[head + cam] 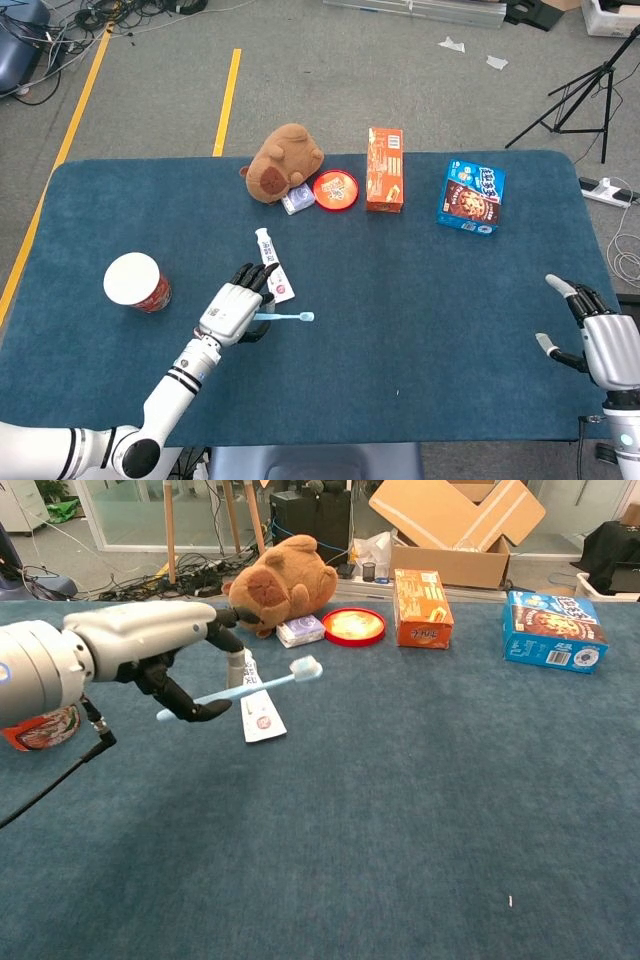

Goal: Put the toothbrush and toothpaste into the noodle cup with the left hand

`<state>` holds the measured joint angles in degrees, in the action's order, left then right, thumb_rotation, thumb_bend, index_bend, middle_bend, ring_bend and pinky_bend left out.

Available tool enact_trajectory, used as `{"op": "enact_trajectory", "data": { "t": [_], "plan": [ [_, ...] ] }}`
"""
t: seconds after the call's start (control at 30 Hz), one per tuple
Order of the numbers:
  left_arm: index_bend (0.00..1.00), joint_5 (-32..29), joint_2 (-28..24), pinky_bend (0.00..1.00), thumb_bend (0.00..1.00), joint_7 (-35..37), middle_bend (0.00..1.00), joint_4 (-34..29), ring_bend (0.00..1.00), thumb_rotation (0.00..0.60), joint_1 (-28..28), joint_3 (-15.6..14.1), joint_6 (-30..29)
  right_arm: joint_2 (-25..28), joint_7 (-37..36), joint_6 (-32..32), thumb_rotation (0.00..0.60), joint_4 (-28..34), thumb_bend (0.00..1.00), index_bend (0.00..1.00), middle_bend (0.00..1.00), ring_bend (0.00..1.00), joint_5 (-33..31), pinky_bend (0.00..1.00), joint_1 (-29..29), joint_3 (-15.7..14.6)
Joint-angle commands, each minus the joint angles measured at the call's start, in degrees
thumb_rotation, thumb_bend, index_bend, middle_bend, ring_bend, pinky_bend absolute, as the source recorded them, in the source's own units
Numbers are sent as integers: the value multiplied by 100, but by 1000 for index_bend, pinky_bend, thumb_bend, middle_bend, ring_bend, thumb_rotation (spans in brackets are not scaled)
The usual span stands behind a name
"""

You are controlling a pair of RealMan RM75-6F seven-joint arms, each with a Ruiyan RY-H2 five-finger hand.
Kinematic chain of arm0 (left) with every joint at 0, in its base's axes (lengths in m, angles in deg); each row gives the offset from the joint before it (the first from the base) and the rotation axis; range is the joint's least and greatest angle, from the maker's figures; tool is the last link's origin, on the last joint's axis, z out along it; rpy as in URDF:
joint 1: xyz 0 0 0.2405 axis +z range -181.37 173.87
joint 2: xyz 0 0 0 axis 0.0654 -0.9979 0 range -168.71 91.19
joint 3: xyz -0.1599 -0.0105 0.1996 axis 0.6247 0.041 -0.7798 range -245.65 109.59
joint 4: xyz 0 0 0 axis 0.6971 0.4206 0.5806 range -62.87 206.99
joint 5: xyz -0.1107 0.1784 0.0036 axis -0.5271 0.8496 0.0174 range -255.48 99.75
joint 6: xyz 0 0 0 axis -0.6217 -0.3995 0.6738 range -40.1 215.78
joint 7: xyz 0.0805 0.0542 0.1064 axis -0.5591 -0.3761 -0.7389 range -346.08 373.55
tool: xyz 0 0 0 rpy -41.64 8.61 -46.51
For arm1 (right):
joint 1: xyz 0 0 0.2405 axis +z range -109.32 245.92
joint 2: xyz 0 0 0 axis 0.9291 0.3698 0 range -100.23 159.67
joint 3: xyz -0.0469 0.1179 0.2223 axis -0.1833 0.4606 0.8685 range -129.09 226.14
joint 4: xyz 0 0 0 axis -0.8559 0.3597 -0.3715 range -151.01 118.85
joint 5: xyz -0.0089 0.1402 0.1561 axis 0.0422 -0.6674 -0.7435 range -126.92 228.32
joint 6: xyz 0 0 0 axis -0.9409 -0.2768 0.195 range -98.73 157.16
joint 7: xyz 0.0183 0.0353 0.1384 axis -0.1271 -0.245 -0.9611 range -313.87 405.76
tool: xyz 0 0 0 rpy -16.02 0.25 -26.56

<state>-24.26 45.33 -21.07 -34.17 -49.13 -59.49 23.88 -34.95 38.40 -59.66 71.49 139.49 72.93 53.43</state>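
Note:
My left hand (232, 306) (150, 645) pinches a light blue toothbrush (245, 686) (288, 317) and holds it in the air above the table, bristle end pointing right and slightly up. Flat on the blue cloth just beyond that hand lies the white toothpaste tube (272, 264) (254, 701). The noodle cup (137, 283), red with a white lid, stands to the left of the hand; in the chest view only its lower red part (38, 729) shows behind my forearm. My right hand (597, 338) hovers open at the table's right edge.
Along the back stand a brown plush toy (282, 162), a small pale packet (298, 201), a red round tin (335, 189), an orange box (385, 168) and a blue cookie box (471, 196). The blue table cloth (420, 300) spreads between the two hands.

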Motion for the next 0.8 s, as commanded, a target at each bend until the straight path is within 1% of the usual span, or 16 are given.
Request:
{"op": "enact_trajectory", "data": {
  "t": [0.03, 0.13, 0.33, 0.57, 0.8],
  "plan": [
    [648, -213, -272, 0, 402, 96, 0, -277, 0, 600, 24, 218, -78, 13, -18, -9, 600, 10, 157, 191, 256, 237, 12, 596, -6, -6],
    [649, -284, -481, 0, 402, 253, 0, -411, 0, 600, 51, 376, -134, 23, -28, -3, 600, 15, 156, 191, 256, 237, 16, 596, -5, -11],
    [653, -222, -829, 0, 402, 582, 0, -485, 0, 600, 173, 547, -273, 25, -21, 30, 600, 21, 157, 191, 256, 237, 6, 596, 4, -16],
    [653, -180, -1145, 0, 402, 1067, 0, -338, 0, 600, 360, 557, -204, 33, -19, -4, 600, 43, 157, 191, 256, 237, 42, 596, -6, -27],
    [654, -49, -1303, 0, 402, 1842, 0, 106, 0, 600, 565, 556, 21, 78, -92, -80, 600, 96, 156, 191, 256, 237, 164, 596, -40, -82]
  ]
}}
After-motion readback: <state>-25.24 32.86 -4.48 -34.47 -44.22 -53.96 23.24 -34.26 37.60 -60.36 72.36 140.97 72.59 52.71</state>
